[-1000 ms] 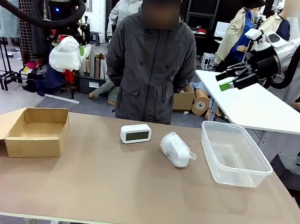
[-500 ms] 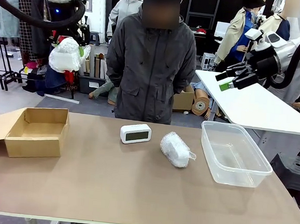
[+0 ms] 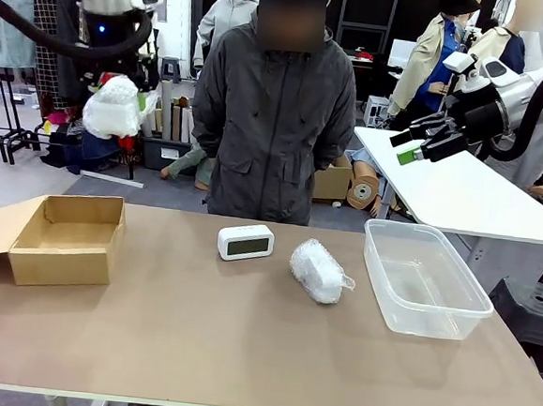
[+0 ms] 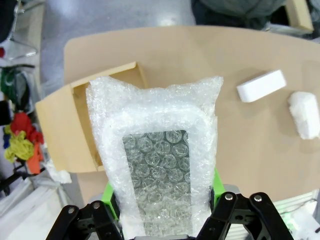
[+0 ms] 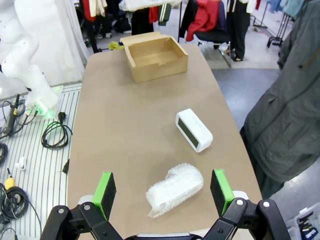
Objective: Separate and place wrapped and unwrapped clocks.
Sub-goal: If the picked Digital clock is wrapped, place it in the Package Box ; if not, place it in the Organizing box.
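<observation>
The left gripper (image 4: pixel 162 189) is clamped on a wrapped clock (image 4: pixel 155 150) high above the box (image 4: pixel 60 125), so lowering and releasing there seems next, while the right gripper (image 5: pixel 163 190), jaws apart, points from a distance toward the other wrapped clock (image 5: pixel 175 192) and bare clock (image 5: pixel 194 131).

Nothing can be read in any view: no words, labels, brand marks or numbers (the clock (image 3: pixel 246 241) faces the front camera, but its screen is too small and dim to make out any digits, and the plain brown walls of the box (image 3: pixel 59 267) carry no legible print).
</observation>
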`<state>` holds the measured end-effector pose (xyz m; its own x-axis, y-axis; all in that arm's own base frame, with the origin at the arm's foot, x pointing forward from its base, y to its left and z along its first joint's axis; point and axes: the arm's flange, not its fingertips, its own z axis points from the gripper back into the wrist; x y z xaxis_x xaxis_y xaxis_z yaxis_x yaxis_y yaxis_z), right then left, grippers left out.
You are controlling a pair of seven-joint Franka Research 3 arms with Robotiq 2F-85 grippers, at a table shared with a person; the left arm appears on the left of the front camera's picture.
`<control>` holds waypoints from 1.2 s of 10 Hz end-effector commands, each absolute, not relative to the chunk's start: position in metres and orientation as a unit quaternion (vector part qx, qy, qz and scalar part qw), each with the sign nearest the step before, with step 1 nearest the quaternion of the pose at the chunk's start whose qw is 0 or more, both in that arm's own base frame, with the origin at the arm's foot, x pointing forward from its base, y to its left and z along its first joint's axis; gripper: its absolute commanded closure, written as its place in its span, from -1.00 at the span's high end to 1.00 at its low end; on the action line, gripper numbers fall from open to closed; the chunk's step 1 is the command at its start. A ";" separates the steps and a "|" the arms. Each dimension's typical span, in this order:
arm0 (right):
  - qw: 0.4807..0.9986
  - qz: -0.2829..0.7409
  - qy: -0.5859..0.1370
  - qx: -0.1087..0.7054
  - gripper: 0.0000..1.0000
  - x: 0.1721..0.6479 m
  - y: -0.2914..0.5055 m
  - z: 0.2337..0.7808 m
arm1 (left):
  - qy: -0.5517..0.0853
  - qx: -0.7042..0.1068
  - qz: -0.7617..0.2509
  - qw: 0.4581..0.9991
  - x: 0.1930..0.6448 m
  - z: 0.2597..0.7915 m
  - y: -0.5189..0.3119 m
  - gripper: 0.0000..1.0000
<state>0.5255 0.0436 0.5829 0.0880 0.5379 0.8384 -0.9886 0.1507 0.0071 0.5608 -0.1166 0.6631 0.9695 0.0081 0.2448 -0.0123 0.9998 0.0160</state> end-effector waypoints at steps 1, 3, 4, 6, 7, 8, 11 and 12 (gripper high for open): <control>0.667 0.572 -0.360 0.314 1.00 0.525 0.043 0.584 | -0.098 0.042 0.050 0.993 0.562 0.630 -0.091 -1.00; 0.667 0.572 -0.360 0.314 1.00 0.525 0.043 0.584 | -0.058 0.013 0.045 0.997 0.556 0.588 -0.072 -1.00; 0.667 0.572 -0.360 0.314 1.00 0.525 0.043 0.584 | -0.064 0.010 0.047 0.997 0.552 0.563 -0.070 -1.00; 0.667 0.572 -0.360 0.314 1.00 0.525 0.043 0.584 | -0.060 0.025 0.066 0.996 0.554 0.531 -0.054 -1.00; 0.667 0.572 -0.360 0.314 1.00 0.525 0.043 0.584 | -0.073 0.044 0.066 0.994 0.556 0.534 -0.050 -1.00; 0.667 0.572 -0.360 0.314 1.00 0.525 0.043 0.584 | -0.083 0.048 0.080 0.992 0.559 0.542 -0.058 -1.00; 0.667 0.572 -0.360 0.314 1.00 0.525 0.043 0.584 | -0.049 0.032 0.059 0.997 0.566 0.525 -0.055 -1.00; 0.667 0.572 -0.360 0.314 1.00 0.525 0.043 0.584 | -0.049 0.032 0.059 0.997 0.566 0.525 -0.055 -1.00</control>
